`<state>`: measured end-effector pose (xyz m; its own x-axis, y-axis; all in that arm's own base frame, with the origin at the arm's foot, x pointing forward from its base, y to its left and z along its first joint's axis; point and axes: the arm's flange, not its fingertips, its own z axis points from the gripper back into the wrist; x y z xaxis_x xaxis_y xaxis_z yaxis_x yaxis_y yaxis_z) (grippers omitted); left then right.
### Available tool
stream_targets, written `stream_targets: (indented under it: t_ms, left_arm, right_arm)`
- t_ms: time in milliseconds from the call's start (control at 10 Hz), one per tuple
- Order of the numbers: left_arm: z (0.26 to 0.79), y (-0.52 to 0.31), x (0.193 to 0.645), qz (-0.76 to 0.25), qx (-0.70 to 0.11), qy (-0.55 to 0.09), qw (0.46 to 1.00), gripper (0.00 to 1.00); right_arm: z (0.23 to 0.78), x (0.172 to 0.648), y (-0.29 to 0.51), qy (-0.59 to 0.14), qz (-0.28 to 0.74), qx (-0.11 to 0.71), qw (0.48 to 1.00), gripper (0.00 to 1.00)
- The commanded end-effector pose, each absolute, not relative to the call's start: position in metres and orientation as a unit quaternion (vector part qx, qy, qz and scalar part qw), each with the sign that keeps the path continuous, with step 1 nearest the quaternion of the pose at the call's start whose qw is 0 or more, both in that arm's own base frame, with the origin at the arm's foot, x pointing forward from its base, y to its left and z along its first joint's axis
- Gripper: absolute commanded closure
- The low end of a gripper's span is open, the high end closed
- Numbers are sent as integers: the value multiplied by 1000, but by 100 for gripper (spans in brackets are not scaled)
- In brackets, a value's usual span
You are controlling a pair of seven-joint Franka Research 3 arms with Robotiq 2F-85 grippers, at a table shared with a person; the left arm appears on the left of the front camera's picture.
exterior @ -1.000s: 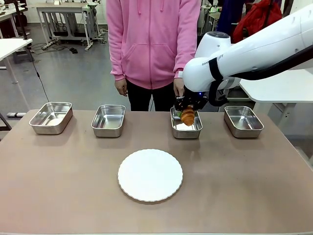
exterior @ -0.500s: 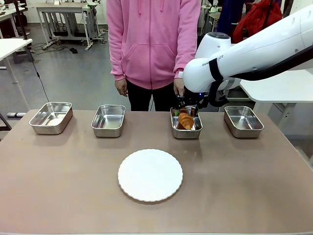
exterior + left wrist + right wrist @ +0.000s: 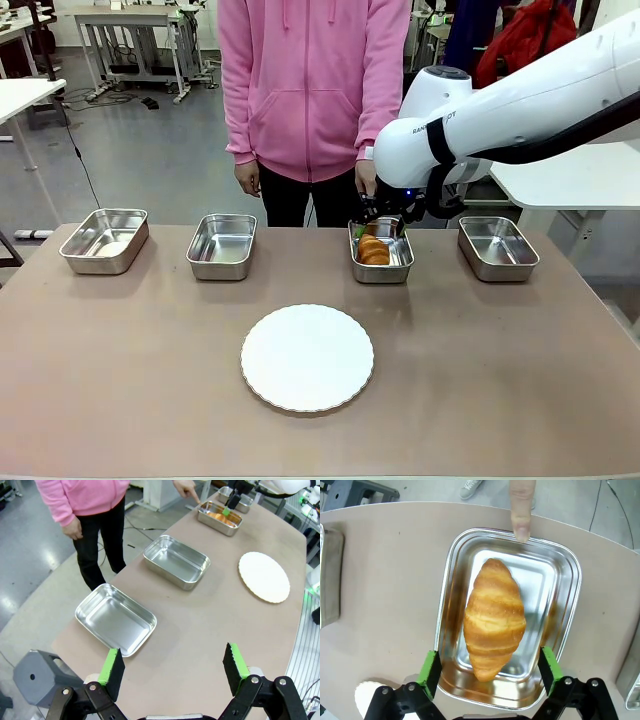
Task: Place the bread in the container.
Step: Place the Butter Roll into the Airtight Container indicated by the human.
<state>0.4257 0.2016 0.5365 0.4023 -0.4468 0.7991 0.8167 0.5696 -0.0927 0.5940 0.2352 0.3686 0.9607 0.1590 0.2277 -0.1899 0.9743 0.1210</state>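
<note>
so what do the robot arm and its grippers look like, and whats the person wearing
The right arm is glossy white with rounded joints, a black band and dark lettering near the wrist. The right gripper and left gripper are black, bolted linkages ending in two fingers faced with bright green pads. The person wears a pink hoodie with long sleeves and dark trousers.
</note>
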Motion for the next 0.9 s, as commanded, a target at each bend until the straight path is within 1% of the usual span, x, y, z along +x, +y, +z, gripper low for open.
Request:
stream_targets:
  t_ms: [0,700,800]
  left_arm:
    - [538,202,424,-398,-244,-380,798,0]
    - [538,202,424,-398,-244,-380,798,0]
    - [538,202,424,-398,-244,-380,798,0]
  right_arm:
    - [369,595,234,-113,93,66,987,0]
    - [369,594,235,-109,88,71,988,0]
    - [395,572,232,-134,88,75,984,0]
